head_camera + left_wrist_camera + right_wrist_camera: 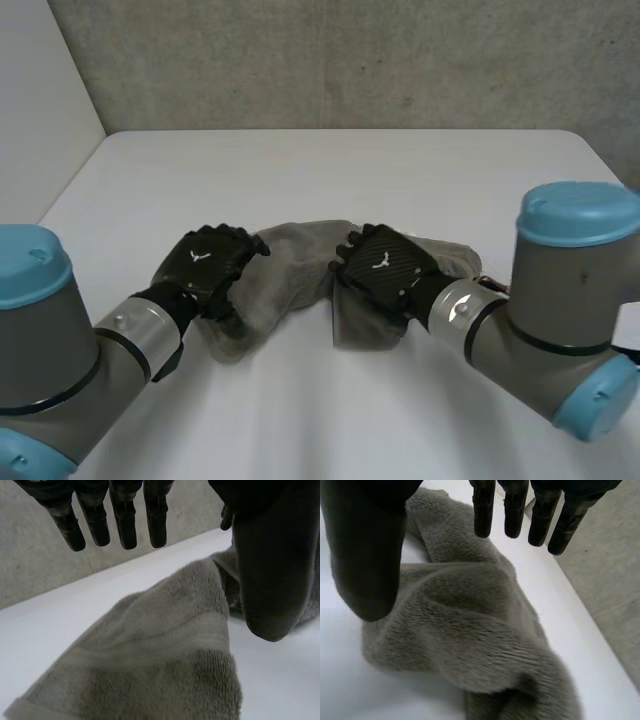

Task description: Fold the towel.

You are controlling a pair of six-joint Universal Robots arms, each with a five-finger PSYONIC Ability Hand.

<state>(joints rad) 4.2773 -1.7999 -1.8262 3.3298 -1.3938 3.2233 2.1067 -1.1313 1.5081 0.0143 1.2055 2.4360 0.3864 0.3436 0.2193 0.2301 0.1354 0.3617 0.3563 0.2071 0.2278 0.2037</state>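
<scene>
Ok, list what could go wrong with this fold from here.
1. The towel lies bunched, not flat; closing now could pinch several layers and fold it crooked.
2. The left hand and right hand are open, with cloth humped between them; uneven grasps could drag it sideways.

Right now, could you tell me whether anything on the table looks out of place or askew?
The grey towel is bunched into a crumpled ridge on the white table rather than lying flat. The left hand and right hand are over its ends, both open, gripping nothing. Nothing looks spilled or damaged.
</scene>
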